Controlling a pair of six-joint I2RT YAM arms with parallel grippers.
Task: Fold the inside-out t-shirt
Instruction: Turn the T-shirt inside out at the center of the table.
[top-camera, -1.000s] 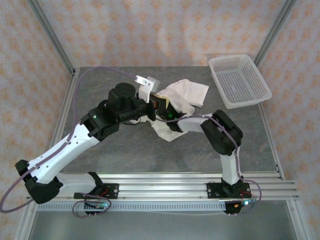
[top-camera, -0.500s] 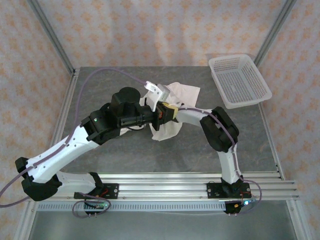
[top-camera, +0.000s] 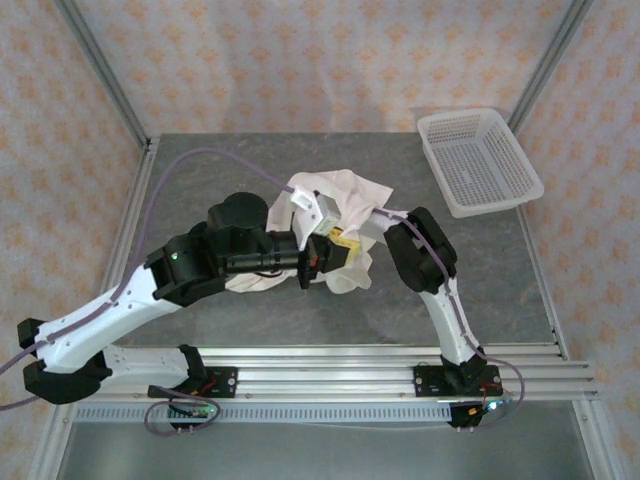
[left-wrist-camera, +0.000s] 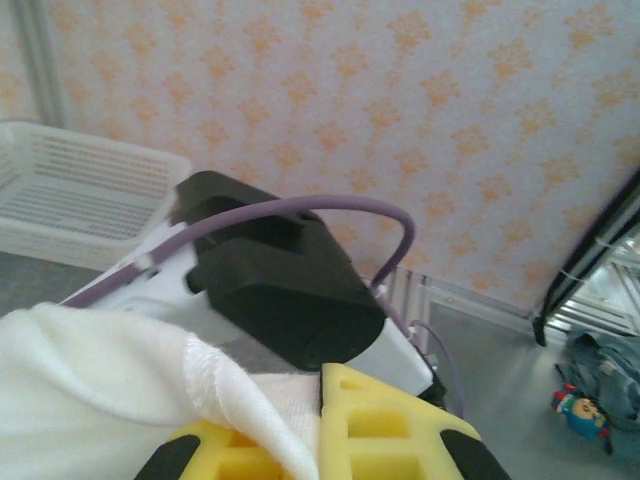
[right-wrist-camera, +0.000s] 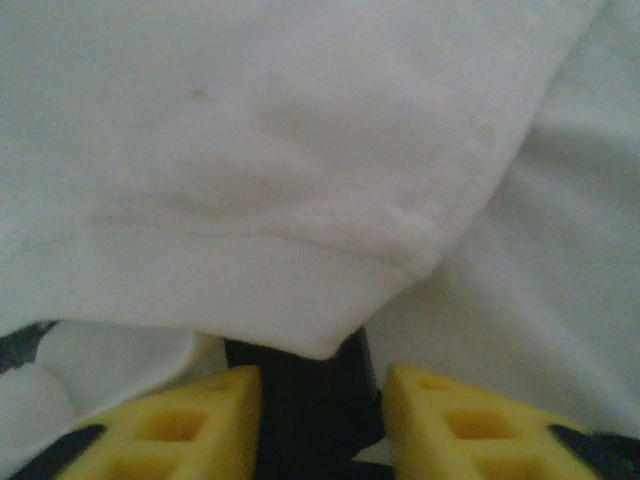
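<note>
**Limp white t-shirt bunched at mid-counter, pinched by one hand**

Nearest, the left hand (left-wrist-camera: 285, 420) is closed tight on a fold of the t-shirt (top-camera: 350, 190), with cloth squeezed between its yellow fingers. Just beyond, the right hand (right-wrist-camera: 320, 400) stands part open. A stitched hem lies across its gap, and nothing looks clamped.

The shirt sits partly lifted at the middle of the counter (top-camera: 200, 200), well apart from the basket (top-camera: 433, 165) at the far right corner. It looks light, thin and floppy and will probably sag and slide, so a hem or shoulder seam seems the surest hold. It is plain white and crumpled, with no neat fold yet.
</note>
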